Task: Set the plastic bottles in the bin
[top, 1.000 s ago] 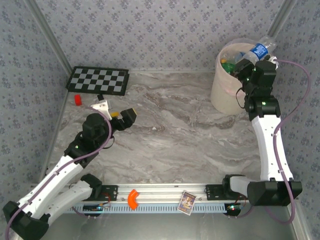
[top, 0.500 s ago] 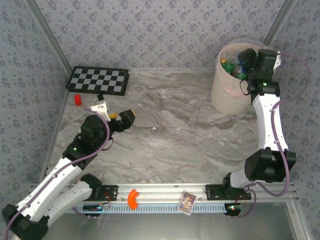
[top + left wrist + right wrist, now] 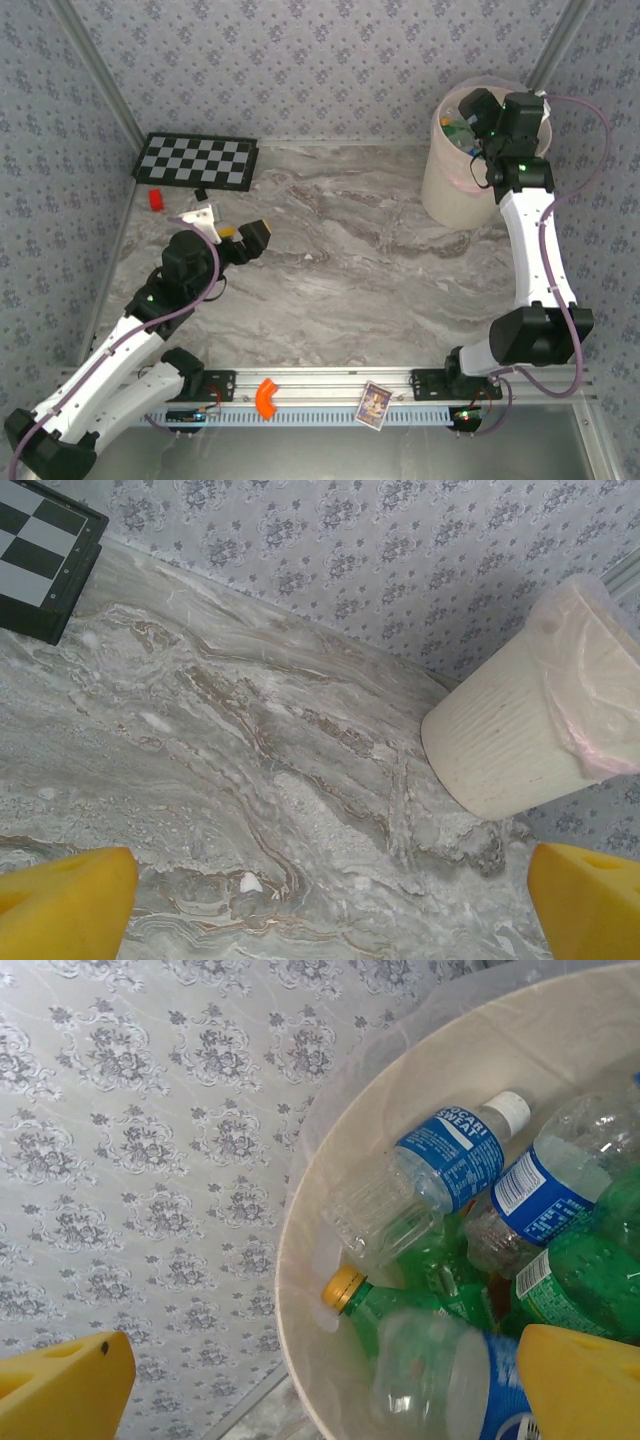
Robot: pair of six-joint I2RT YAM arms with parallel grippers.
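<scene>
Two robot arms, the left arm and right arm, pair white links with black joint housings; each trails a thin purple cable and shows small green lights. The left gripper and right gripper carry yellow pads.

bright, soft, even light throughout. in the left wrist view a faint shadow hugs the bin at 6 o'clock. yellow fingers at the lower corners are blurred.
</scene>
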